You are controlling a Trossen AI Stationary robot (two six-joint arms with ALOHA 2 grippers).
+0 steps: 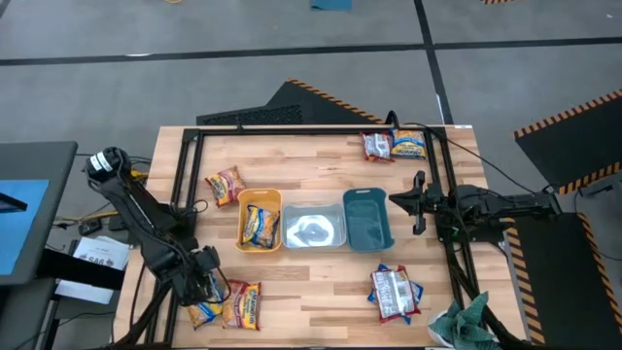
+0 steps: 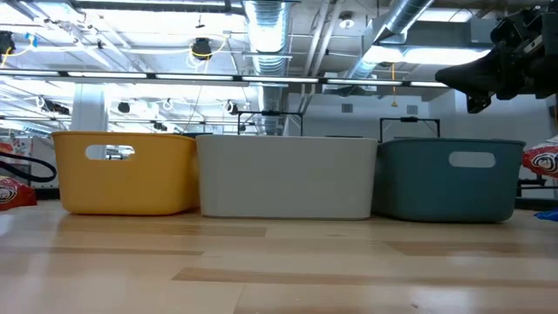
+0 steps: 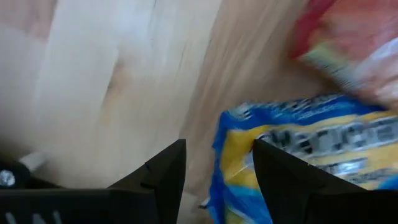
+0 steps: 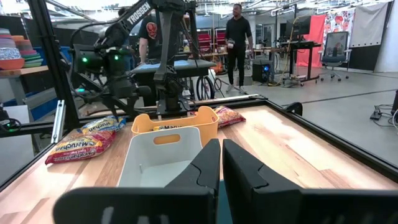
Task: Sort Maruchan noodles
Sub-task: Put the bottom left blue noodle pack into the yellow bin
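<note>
Butcher-block table [image 1: 321, 175] inside a black frame, big workshop with exposed ducts beyond.

Lined up dead center: orange tray [image 1: 259, 220] holding one noodle packet, white tray [image 1: 314, 228], teal tray [image 1: 367, 219]. More Maruchan noodles [image 1: 241, 303] at 7 o'clock, with left gripper [image 3: 217, 168] spread open right at the blue-and-yellow packet [image 3: 298, 155]. Others loose at 1, 5 and 10. Right gripper [image 4: 221, 163] pinched shut at 3, holding nothing. Green cloth [image 1: 465, 321] near 5.
</note>
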